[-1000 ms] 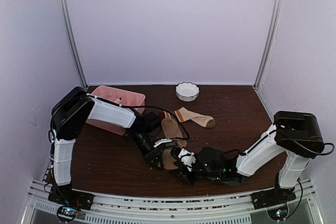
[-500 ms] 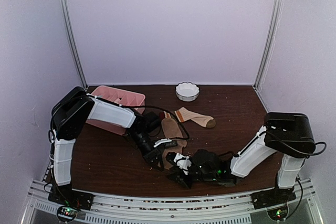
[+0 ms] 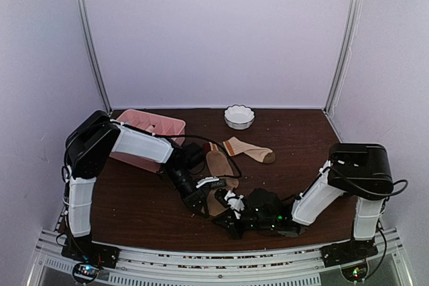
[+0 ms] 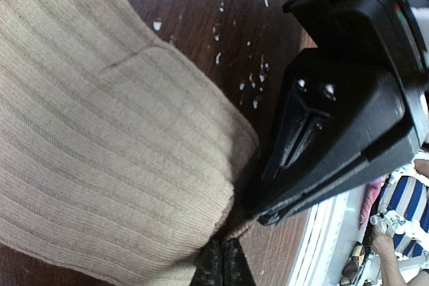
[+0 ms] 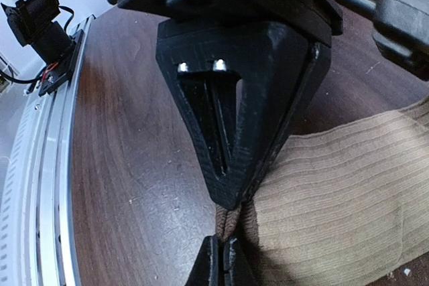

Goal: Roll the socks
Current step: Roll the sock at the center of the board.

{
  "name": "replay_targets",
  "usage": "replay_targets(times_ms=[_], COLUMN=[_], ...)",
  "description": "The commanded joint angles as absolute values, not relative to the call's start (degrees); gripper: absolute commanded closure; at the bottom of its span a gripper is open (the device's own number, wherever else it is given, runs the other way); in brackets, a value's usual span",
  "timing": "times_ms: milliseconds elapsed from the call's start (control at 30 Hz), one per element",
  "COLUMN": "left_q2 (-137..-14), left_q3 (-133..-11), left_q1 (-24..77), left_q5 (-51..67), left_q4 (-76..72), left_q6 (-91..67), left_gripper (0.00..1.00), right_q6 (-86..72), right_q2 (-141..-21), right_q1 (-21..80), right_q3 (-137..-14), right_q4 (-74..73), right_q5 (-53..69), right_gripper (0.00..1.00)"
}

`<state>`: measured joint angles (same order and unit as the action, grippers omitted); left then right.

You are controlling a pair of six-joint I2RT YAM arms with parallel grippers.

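Since the earlier frame the right arm's upper link stands further in toward the centre, and the right gripper [image 3: 228,213], then part open, is now closed at the near end of the tan sock [image 3: 218,164]. Top view: the tan sock lies lengthwise on the dark table [image 3: 134,199], running from mid-table toward the near edge, where the left gripper [image 3: 204,200] and the right gripper meet tip to tip over its near end. The striped sock [image 3: 249,149] lies flat just behind and to the right, its striped cuff beside the tan sock's far end and its dark toe pointing right, clear of both grippers. A pink tray [image 3: 151,125] sits at rear left and a white bowl [image 3: 239,116] at rear centre, both well apart from the work. Left wrist view: the tan sock [image 4: 100,152] fills the frame, ribbed, plain, lying flat with one rounded corner gathered; the left gripper [image 4: 221,267] has its jaws pressed together on that corner, with the right gripper's black body just beside it. White specks [image 4: 255,92] dot the table nearby. Right wrist view: the right gripper [image 5: 221,262] has its jaws pinched shut on a small upstanding fold at the edge of the tan sock [image 5: 335,192], directly facing the left gripper's body [image 5: 234,98].
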<state>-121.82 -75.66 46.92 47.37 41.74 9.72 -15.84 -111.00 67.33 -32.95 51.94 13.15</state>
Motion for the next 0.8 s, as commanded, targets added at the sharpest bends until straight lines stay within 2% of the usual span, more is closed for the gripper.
replay_targets(times_ms=[0,233,267,433,600,767], left_q2=[-122.20,-108.39,-106.10,-99.85,-95.95,-95.96], left_q3=[-74.03,-66.93,-65.76,-63.20,-58.60,-54.80], left_q1=[46.07,45.97,45.97,46.26,50.24,54.23], left_q5=[36.43,29.54,28.89,29.32,30.38,26.57], left_q4=[40.00,33.38,32.16,31.29,30.11,26.82], left_q6=[11.69,20.63,22.34,30.09,39.83,45.37], left_gripper=[1.00,0.62,0.59,0.53,0.53,0.57], right_q6=[-23.10,-30.46,-31.17,-33.09,-36.44,-43.47], right_q2=[-112.69,-114.63,-114.77,-115.20,-115.97,-118.08], right_q1=[66.10,64.00,63.98,63.69,62.27,59.72], right_q3=[-30.86,-31.71,-31.72,-32.54,-34.90,-34.78], right_q4=[54.68,48.77,47.89,41.80,34.64,32.98], right_q5=[17.31,20.11,20.46,20.94,21.49,23.48], right_gripper=[1.00,1.00,1.00,1.00,1.00,1.00])
